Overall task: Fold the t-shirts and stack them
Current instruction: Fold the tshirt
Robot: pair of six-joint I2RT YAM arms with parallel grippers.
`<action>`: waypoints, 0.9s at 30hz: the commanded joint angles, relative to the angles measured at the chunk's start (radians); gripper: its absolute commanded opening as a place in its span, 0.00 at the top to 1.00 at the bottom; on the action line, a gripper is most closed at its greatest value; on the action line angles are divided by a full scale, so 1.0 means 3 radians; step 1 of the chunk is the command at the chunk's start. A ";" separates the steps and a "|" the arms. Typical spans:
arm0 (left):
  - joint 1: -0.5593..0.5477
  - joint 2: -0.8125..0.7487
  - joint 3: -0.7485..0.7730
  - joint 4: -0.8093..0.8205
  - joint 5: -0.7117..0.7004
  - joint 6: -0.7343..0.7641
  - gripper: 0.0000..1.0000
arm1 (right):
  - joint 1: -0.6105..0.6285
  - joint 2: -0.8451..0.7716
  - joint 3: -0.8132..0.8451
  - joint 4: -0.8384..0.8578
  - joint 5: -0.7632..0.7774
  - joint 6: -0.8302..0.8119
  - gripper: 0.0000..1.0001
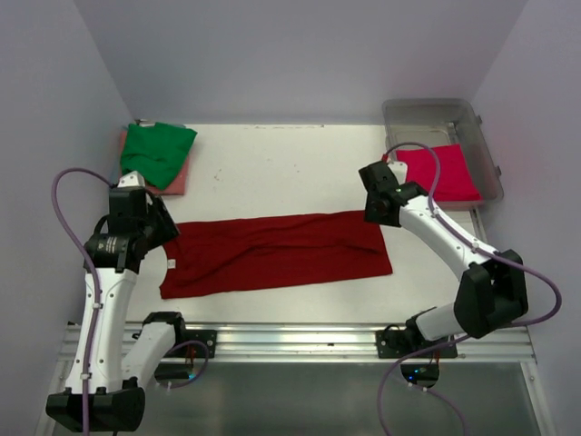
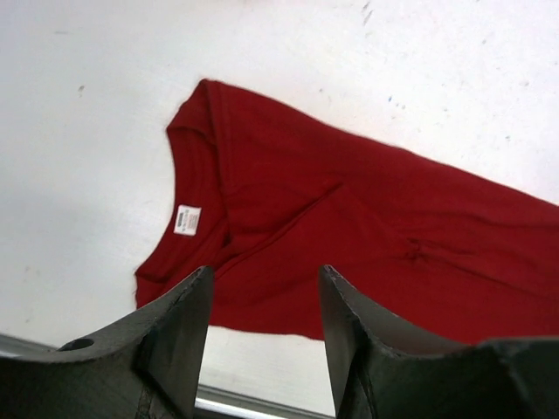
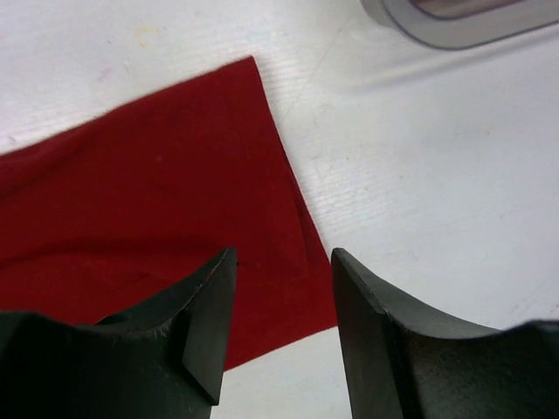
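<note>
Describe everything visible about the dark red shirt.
The dark red shirt is soft plain cloth, folded lengthwise into a long band lying flat on the white table, slightly wrinkled. Its collar, with a white tag, points left, hem right. The left claw and right claw hang open over its ends, gripping nothing.

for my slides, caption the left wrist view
Open left gripper above the collar end of the dark red t-shirt on the white table.

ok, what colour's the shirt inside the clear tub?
Bright pinkish-red; the shirt in the tub shows best in the top external view.
</note>
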State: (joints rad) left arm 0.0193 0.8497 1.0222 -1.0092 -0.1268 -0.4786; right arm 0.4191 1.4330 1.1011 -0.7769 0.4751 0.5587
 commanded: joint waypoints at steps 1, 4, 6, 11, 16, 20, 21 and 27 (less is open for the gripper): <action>-0.0003 0.0168 -0.0104 0.0541 0.0259 -0.0067 0.45 | 0.0009 0.0096 0.0231 0.0201 -0.0090 -0.0037 0.49; -0.0003 0.0434 -0.0267 0.0883 0.0351 -0.0061 0.48 | 0.0009 0.0484 0.0415 0.0380 -0.0305 -0.0108 0.62; -0.0003 0.0572 -0.0339 0.1210 0.0493 -0.0112 0.59 | 0.0009 0.0810 0.0563 0.0478 -0.0412 -0.0088 1.00; -0.0013 0.1053 -0.0554 0.1635 0.0638 -0.0266 1.00 | 0.0004 0.1195 0.0615 0.0804 -0.0740 -0.0027 1.00; -0.0018 0.1319 -0.0773 0.1743 0.0673 -0.0297 1.00 | 0.0009 0.1354 0.0466 0.0928 -0.0873 0.0019 1.00; -0.0039 0.1314 -0.0963 0.1804 0.0694 -0.0363 1.00 | 0.0009 0.1303 0.0313 0.0974 -0.0858 0.0040 1.00; -0.0034 0.1325 -0.1009 0.1830 0.0663 -0.0373 1.00 | 0.0009 0.1288 0.0293 0.0989 -0.0858 0.0040 1.00; -0.0135 0.1728 -0.1162 0.2085 0.0750 -0.0522 1.00 | 0.0009 0.1247 0.0160 0.1015 -0.0853 0.0050 1.00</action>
State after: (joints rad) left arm 0.0093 1.3220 0.6872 -0.4786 0.0788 -0.5915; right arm 0.4198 1.8389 1.1702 -0.4984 0.2264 0.5606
